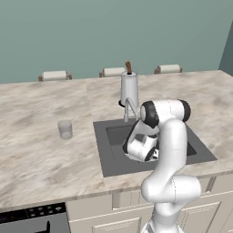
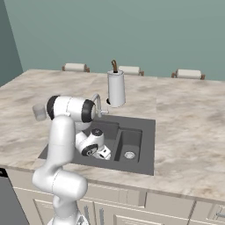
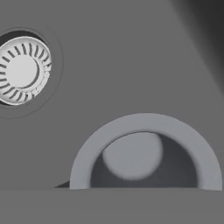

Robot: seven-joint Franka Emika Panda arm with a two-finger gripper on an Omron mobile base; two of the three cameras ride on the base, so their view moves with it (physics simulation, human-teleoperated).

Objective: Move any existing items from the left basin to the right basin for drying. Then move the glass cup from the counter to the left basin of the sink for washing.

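1. The glass cup (image 1: 65,129) sits on the counter (image 1: 36,154), left of the sink (image 1: 103,157), untouched.
2. The gripper (image 2: 104,153) is low in the left basin (image 3: 122,65), right over the grey bowl (image 3: 144,151); can't tell how its jaws stand.
3. So neither move looks finished yet.

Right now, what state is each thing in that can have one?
glass cup: upright on the counter, apart from the sink.
grey bowl: upright on the left basin floor, beside the drain.
gripper: low inside the left basin; open or shut cannot be told.
tap: no water running.
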